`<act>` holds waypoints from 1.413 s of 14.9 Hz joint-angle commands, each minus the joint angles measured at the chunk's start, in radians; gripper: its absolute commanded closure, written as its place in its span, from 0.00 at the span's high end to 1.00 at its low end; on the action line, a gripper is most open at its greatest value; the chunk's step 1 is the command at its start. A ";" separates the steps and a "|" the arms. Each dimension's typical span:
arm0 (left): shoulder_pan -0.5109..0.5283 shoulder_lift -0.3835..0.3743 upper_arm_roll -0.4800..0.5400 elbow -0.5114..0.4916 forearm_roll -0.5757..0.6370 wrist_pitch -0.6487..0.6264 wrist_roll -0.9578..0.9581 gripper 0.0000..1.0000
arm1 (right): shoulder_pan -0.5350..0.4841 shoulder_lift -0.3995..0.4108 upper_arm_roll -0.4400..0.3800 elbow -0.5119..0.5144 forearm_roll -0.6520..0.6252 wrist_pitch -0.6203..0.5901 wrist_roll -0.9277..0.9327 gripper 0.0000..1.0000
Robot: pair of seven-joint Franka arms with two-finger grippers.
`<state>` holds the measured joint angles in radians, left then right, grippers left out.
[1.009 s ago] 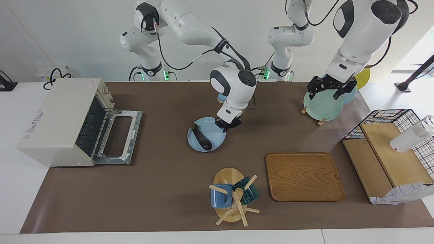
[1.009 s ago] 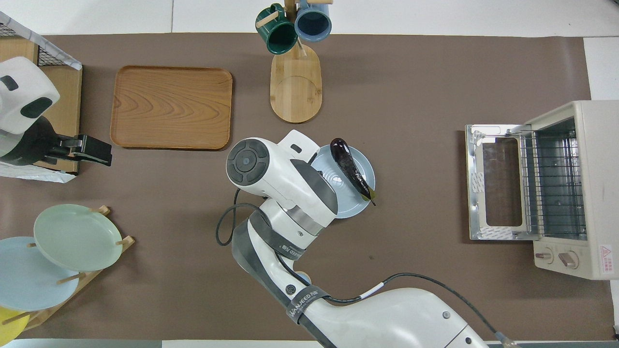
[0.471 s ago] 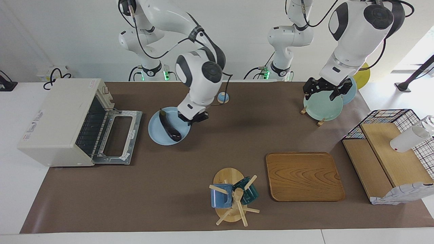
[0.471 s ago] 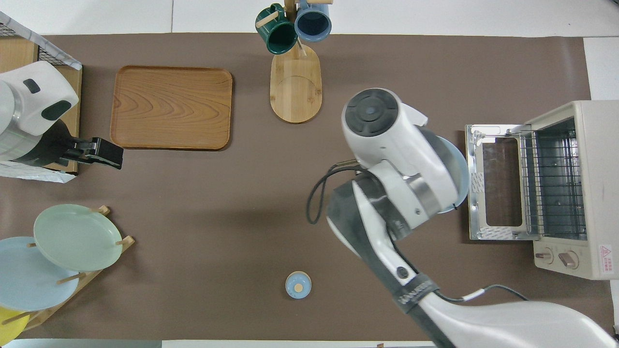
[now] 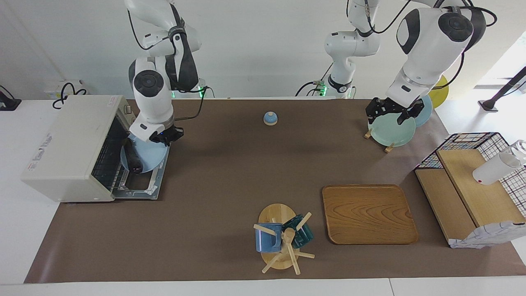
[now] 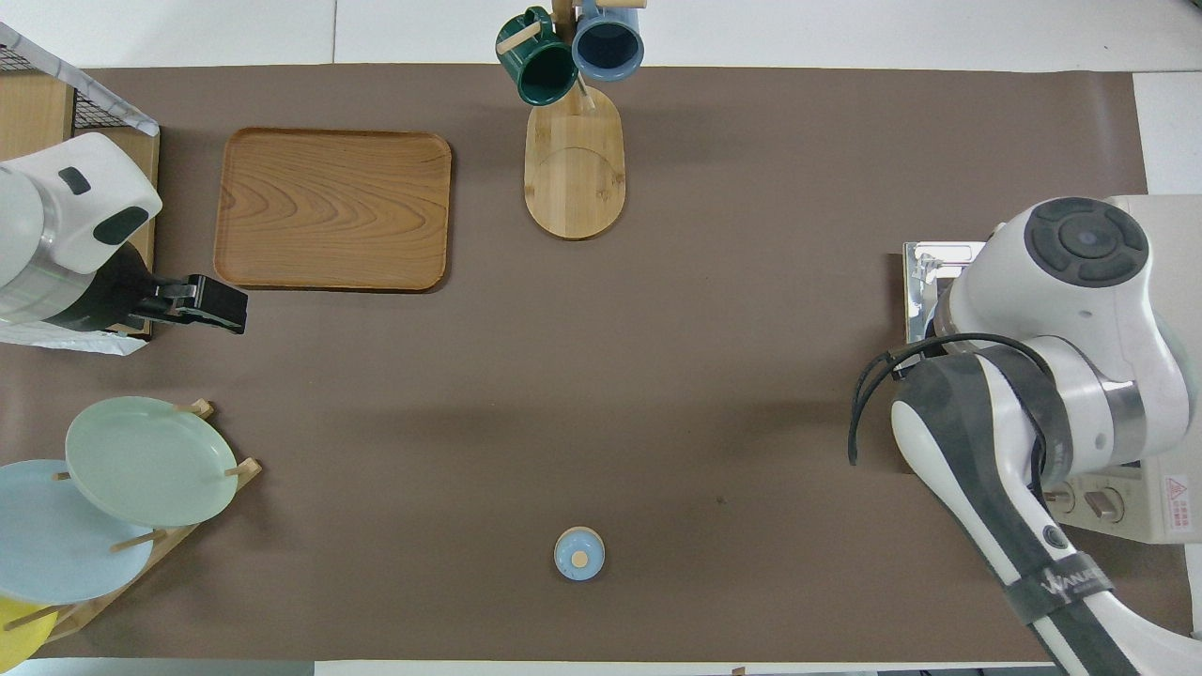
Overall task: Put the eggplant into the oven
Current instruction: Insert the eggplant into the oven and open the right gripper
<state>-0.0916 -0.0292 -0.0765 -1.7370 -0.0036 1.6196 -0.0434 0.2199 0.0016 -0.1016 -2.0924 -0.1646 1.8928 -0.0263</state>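
the oven (image 5: 68, 148) stands at the right arm's end of the table, its door (image 5: 141, 179) dropped open. the right gripper (image 5: 165, 135) is clamped on the rim of a blue plate (image 5: 150, 154) held over the open door at the oven's mouth. the eggplant (image 5: 132, 159) lies on the plate's oven-side edge. a small blue lid (image 5: 270, 118) sits mid-table near the robots. the left gripper (image 5: 392, 111) hangs over the green plate (image 5: 390, 130) in the rack; whether its fingers are open or closed is unclear.

High camera facing the robots across the table (image 5: 230, 197), steep overhead camera at robots' end, both covering the tabletop
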 commanded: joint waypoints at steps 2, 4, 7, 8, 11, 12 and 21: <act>0.013 -0.055 -0.005 -0.053 -0.022 0.040 -0.006 1.00 | -0.094 -0.071 0.019 -0.093 -0.056 0.080 -0.121 0.00; 0.012 -0.041 -0.005 -0.021 -0.033 0.036 -0.007 1.00 | -0.155 -0.072 0.019 -0.121 -0.056 0.144 -0.213 0.00; 0.012 -0.037 -0.003 -0.012 -0.033 0.025 0.019 1.00 | -0.191 -0.094 0.019 -0.199 -0.056 0.238 -0.239 0.00; 0.012 -0.038 -0.003 -0.015 -0.033 0.023 0.023 1.00 | -0.204 -0.100 0.019 -0.225 -0.056 0.276 -0.241 0.00; 0.013 -0.037 -0.003 -0.013 -0.033 0.019 0.022 1.00 | -0.218 -0.106 0.019 -0.244 -0.056 0.304 -0.242 0.00; 0.013 -0.035 -0.003 -0.013 -0.032 0.022 0.022 1.00 | -0.218 -0.104 0.019 -0.241 -0.055 0.307 -0.244 0.12; 0.015 -0.035 -0.005 -0.012 -0.027 0.026 0.008 1.00 | -0.039 -0.020 0.028 -0.073 -0.027 0.250 -0.063 0.06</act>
<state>-0.0870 -0.0583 -0.0770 -1.7461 -0.0228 1.6474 -0.0381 0.1457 -0.0661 -0.0767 -2.1755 -0.1997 2.1035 -0.1692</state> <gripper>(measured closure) 0.000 0.775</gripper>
